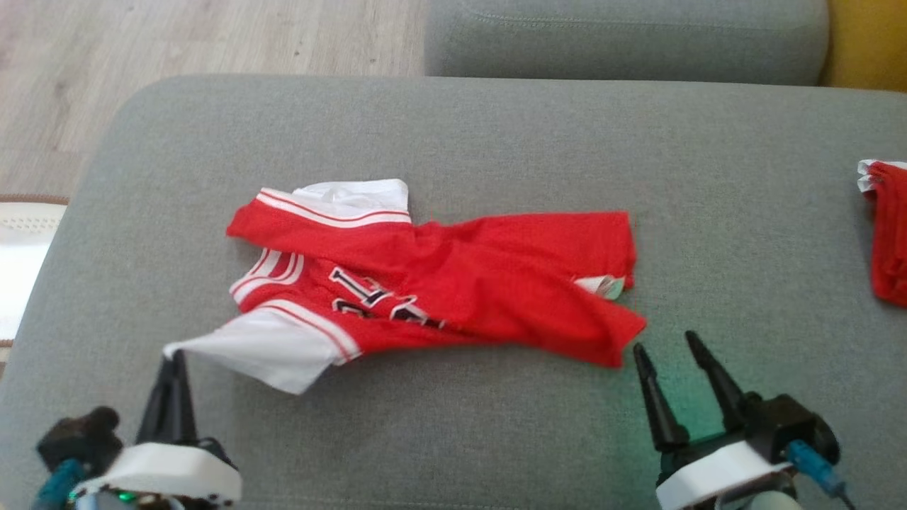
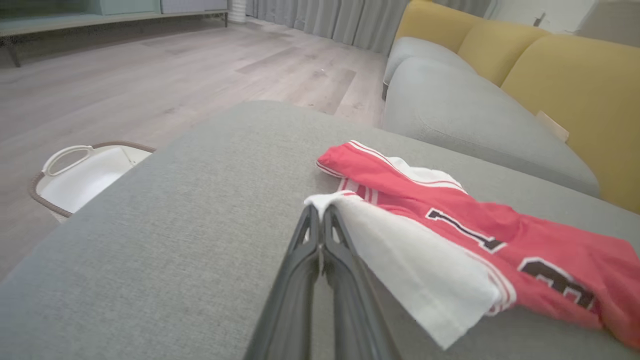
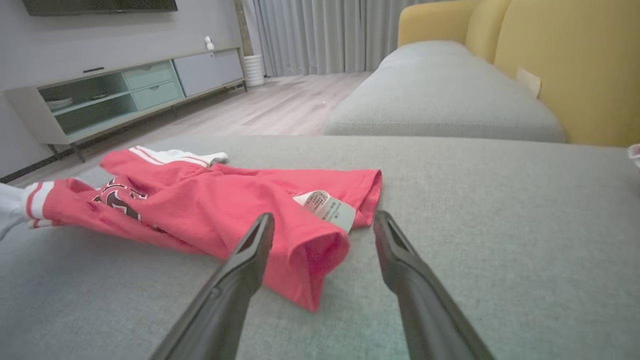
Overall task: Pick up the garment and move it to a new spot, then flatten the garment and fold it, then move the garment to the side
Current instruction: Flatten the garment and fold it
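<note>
Garment [image 1: 453,283] lies crumpled mid grey cushion [image 1: 496,142], long axis left-right, spanning between both tools. Left tool [image 1: 173,358] is clamped on the tip of the white sleeve [image 1: 269,350]. Right tool [image 1: 665,342] is spread wide, empty, just short of the red hem corner [image 1: 623,340] and the nearer arm for it. Bare cushion beyond and rightward; another red piece [image 1: 889,234] sits at the right edge, and the left edge is close.

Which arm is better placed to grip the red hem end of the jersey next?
Right. The right gripper is open and points at the red hem corner of the jersey, just short of it. The left gripper is shut on the white sleeve.
</note>
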You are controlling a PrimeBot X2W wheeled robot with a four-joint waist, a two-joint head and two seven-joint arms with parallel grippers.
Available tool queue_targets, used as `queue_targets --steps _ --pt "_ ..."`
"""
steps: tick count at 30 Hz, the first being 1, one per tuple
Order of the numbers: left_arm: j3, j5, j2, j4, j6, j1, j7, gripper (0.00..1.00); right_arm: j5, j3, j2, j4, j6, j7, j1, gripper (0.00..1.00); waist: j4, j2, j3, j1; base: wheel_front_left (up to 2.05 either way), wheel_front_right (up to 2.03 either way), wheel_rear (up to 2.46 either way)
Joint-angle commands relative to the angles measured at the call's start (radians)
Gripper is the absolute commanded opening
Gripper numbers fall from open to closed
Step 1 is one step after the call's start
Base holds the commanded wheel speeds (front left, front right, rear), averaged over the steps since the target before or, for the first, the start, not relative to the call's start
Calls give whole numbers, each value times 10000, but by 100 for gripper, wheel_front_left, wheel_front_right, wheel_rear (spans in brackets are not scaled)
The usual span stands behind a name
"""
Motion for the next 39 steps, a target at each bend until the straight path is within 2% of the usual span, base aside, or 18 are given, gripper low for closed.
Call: queue_targets --steps 1,10,17,18,19,24,29,33,39 --pt "500 -29 215 -394 110 -339 -155 0 117 328 -151 -211 -9 -38 -366 100 14 0 45 0 0 0 0" --pt "787 -205 300 -402 132 -425 -314 0 1765 2037 -720 623 -9 -38 -803 100 90 0 316 0 0 0 0" --pt "600 -218 209 -260 6 -640 -372 0 2491 2531 -557 1181 -9 -38 -1649 100 234 0 530 0 0 0 0" --pt "568 -211 209 -238 -23 -687 -379 0 2626 2540 -518 1236 -9 -38 -1814 69 256 0 558 0 0 0 0" --pt "544 -201 215 -217 -47 -740 -387 0 2709 2546 -507 1277 -9 -38 -1979 0 273 0 574 0 0 0 0" --pt "601 -141 366 -273 -168 -894 -480 0 2933 1773 -501 637 -9 -38 -2597 0 247 0 521 0 0 0 0" --pt "664 -157 491 -740 -503 -879 -595 0 2804 823 -772 -412 -9 -38 -2803 0 105 0 282 0 0 0 0" --pt "832 -142 632 -1542 -665 -815 -651 0 2533 28 -1170 -1538 -9 -38 -2934 0 -107 0 -44 0 0 0 0" --pt "953 -149 1030 -3116 -796 -783 -448 0 2134 -640 -1869 -2878 -9 -38 -3344 0 -469 0 -535 0 0 0 0"
